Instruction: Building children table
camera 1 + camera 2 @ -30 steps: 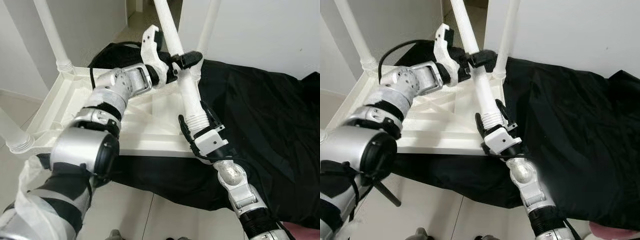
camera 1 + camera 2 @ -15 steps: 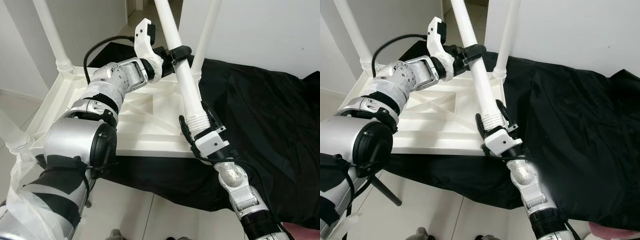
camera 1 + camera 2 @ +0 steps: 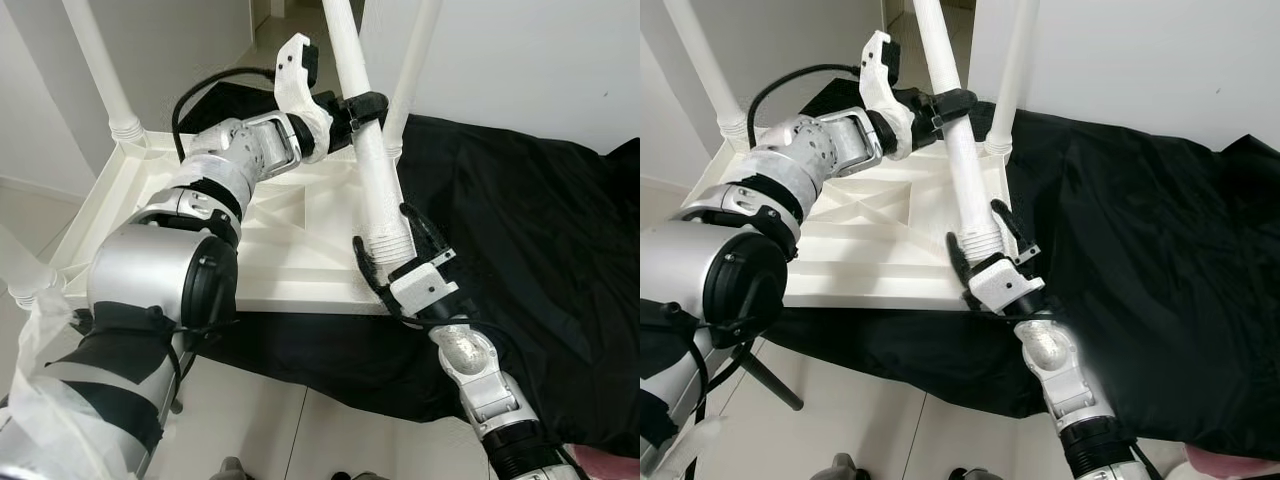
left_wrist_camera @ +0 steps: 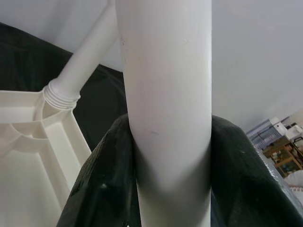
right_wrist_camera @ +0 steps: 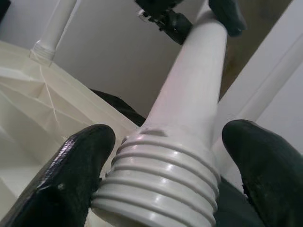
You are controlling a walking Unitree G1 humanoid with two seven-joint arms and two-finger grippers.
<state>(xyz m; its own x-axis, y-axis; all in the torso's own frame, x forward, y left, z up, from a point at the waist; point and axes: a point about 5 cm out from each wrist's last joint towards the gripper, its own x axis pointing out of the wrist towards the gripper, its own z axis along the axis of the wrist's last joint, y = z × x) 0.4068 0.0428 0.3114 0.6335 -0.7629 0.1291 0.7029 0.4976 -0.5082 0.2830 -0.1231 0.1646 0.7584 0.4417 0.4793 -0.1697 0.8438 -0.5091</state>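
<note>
Moved: right gripper [image 3: 392, 252] loosens off leg [image 3: 368, 150], fingers now spread.
Left gripper [image 3: 362, 108]: clamps leg's shaft.
Leg axis: 12-to-6, threaded end at 6, above table [image 3: 130, 190] corner.

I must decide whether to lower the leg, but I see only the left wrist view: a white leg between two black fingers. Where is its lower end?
Observer: The leg ends between the open fingers of the right end effector, at the near right corner of the upturned table top.
Operator: Are its threads visible?
Observer: Yes, several thread rings show, so it is not screwed fully in.
Operator: Is the leg upright?
Observer: No, it tilts. The left end effector grips it higher up.
</note>
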